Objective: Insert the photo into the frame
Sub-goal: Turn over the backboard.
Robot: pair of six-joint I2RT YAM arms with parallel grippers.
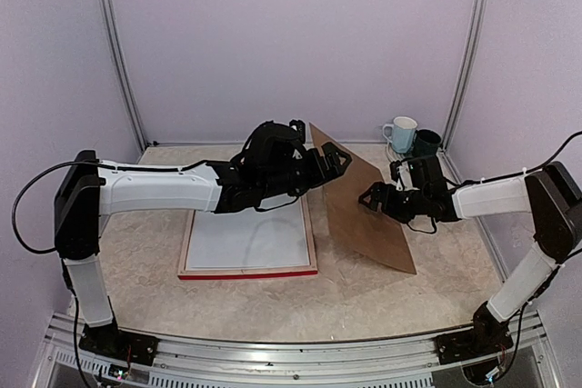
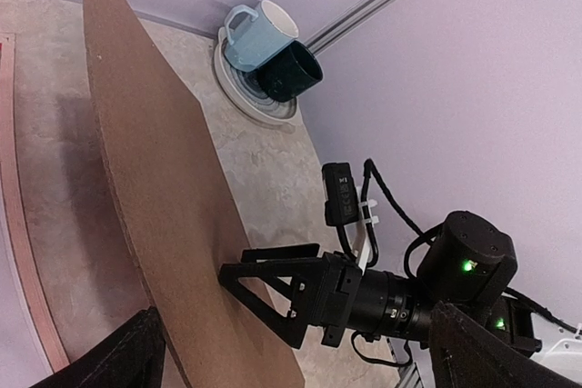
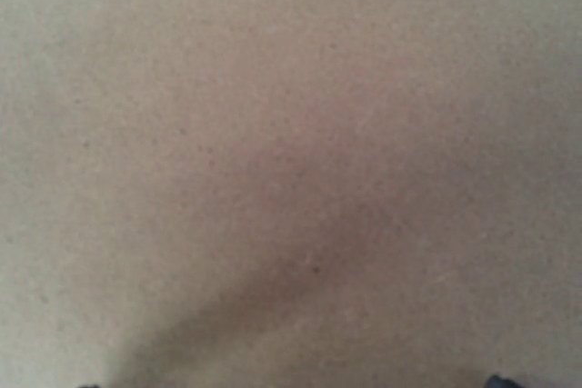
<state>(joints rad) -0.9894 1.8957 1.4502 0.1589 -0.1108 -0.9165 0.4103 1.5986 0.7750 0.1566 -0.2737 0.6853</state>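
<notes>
2 grippers flank 1 tilted backing board (image 1: pixel 368 215)
Left of it, 1 photo (image 1: pixel 245 241) lies white-side-up inside 1 frame (image 1: pixel 247 273). The left gripper (image 1: pixel 335 161) gapes astride its top edge; the right gripper (image 1: pixel 368 199), jaws apart, touches its face. 2 mugs (image 1: pixel 400 132) stand behind.

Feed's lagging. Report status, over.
Left gripper open, straddling tilted backing board; right gripper open against its face. Photo white-side up in frame. Mugs clear, far corner.

Pale lilac walls (image 1: pixel 291 34) with 2 metal corner posts (image 1: pixel 118 52) enclose a beige marbled table (image 1: pixel 382 302).
</notes>
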